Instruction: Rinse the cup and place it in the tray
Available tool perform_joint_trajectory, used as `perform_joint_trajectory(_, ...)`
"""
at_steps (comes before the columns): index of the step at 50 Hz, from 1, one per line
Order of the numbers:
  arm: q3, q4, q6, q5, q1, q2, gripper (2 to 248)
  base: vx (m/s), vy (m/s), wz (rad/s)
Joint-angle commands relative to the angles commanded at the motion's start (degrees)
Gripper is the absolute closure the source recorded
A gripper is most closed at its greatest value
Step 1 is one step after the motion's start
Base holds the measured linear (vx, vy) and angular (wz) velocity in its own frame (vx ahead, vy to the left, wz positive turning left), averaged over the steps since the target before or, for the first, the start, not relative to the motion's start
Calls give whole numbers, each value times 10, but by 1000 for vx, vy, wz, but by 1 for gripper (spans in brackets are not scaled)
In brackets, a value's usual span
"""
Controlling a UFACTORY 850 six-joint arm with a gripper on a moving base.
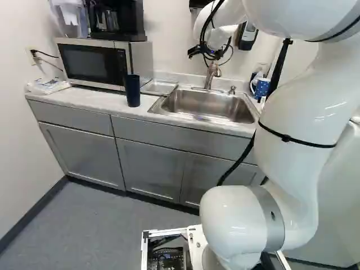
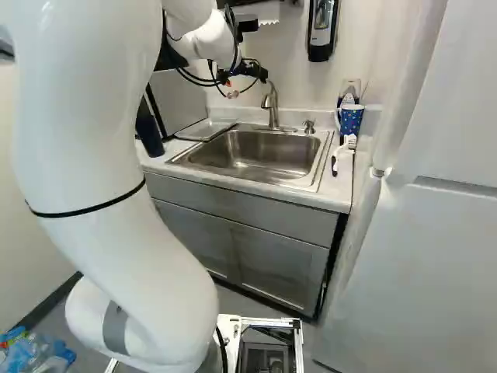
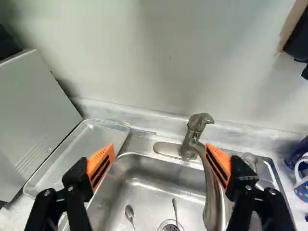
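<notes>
The dark blue cup (image 1: 132, 90) stands upright near the front edge of the counter (image 1: 101, 100), in front of the microwave (image 1: 93, 63) and left of the sink (image 2: 250, 157). The tray (image 3: 79, 156) lies behind it, between microwave and sink, and two spoons (image 3: 129, 212) rest in the basin. Above the sink, the pincer (image 1: 206, 54) is open, its orange-padded fingers (image 3: 100, 166) spread wide.

And there's the dark blue cup (image 1: 133, 91), upright near left; spotted mug (image 2: 352, 119) far right; shallow metal tray (image 3: 79, 154) flat between.
</notes>
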Motion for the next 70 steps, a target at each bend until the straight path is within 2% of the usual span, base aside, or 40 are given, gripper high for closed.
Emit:
perform_joint_trajectory(37, -104, 0, 0, -47, -10, -92, 3, 0, 0, 0)
perform_joint_trajectory(70, -107, 0, 0, -33, -11, -95, 3, 0, 0, 0)
